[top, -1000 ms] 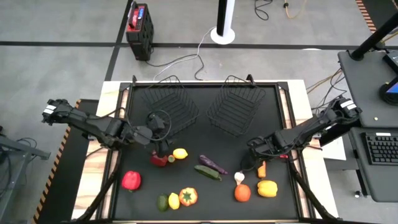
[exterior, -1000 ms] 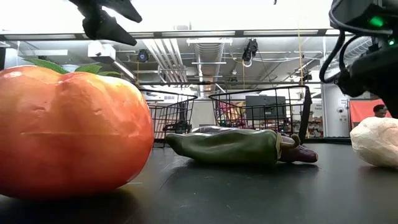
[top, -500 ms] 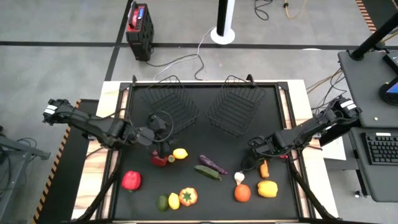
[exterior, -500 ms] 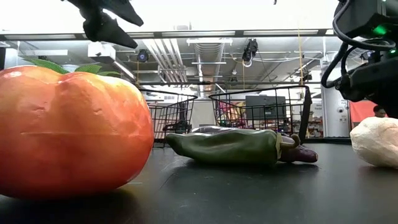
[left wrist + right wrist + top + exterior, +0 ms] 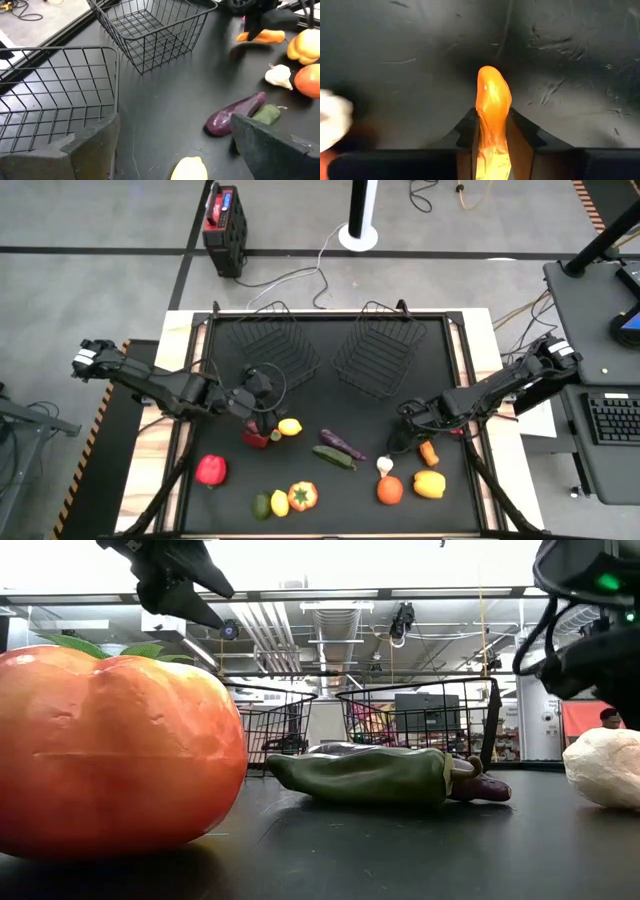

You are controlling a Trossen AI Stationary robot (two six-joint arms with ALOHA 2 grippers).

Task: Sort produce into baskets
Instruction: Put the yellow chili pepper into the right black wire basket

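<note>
From above, my left gripper [image 5: 262, 416] is hovering over the black table [image 5: 225, 500], just beside the lemon [image 5: 290, 426] and above the red pepper [image 5: 256, 437], with the left basket [image 5: 270, 350] on the far side of it. My right gripper [image 5: 421, 442] is pinching the carrot [image 5: 429, 452] near the right side, with the garlic [image 5: 385, 466], the orange tomato [image 5: 389, 489] and the yellow pepper [image 5: 429, 482] lying just nearer than it. The right basket [image 5: 380, 348] is sitting at the far side, apart from all the produce, and both baskets are holding nothing. The eggplant [image 5: 343, 444] and the long green pepper are lying side by side at the centre. From table height, a large orange-red fruit [image 5: 115, 755] is filling the near left, the long green pepper is lying across the middle with the eggplant's tip behind it, and the garlic [image 5: 605, 768] is showing at the right edge; both baskets are standing far behind. Through my left wrist camera, my fingers [image 5: 92, 150] are standing spread wide with nothing between them, framing the lemon [image 5: 190, 169] and the eggplant [image 5: 235, 112]. Through my right wrist camera, my fingers [image 5: 467, 131] are pressing on both sides of the carrot [image 5: 492, 112], which is sticking out beyond them over the dark surface.
</note>
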